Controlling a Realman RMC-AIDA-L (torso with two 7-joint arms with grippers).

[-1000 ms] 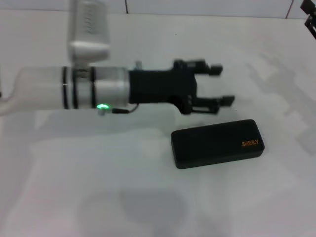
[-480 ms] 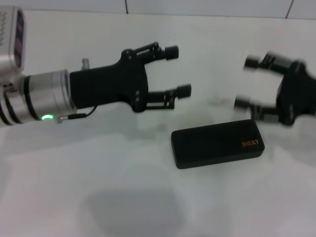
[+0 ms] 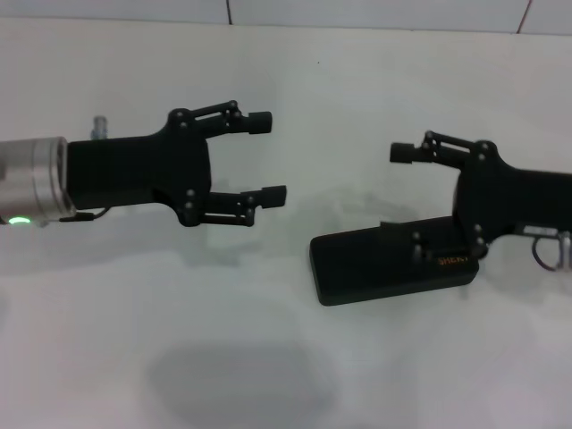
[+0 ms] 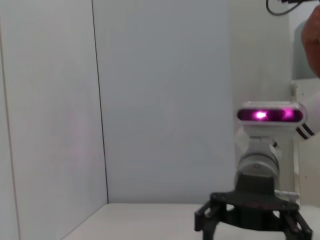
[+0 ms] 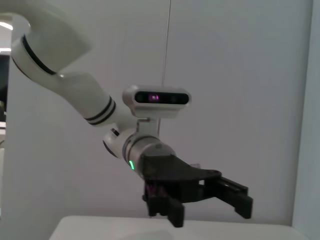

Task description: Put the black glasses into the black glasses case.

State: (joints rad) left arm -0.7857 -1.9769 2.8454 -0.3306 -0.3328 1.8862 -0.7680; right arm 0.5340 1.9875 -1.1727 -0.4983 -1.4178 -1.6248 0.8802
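Both arms have shifted: our left pincer (image 3: 268,155) has pulled back toward its own side, and our right pincer (image 3: 404,195) has swung in over the black glasses case (image 3: 375,261). Both stand wide apart, holding nothing. That case lies shut and flat on the white surface (image 3: 268,357), its long side toward us, the right pincer's lower finger across its top. We see no glasses anywhere; whether they already sit inside the closed case, we cannot tell.
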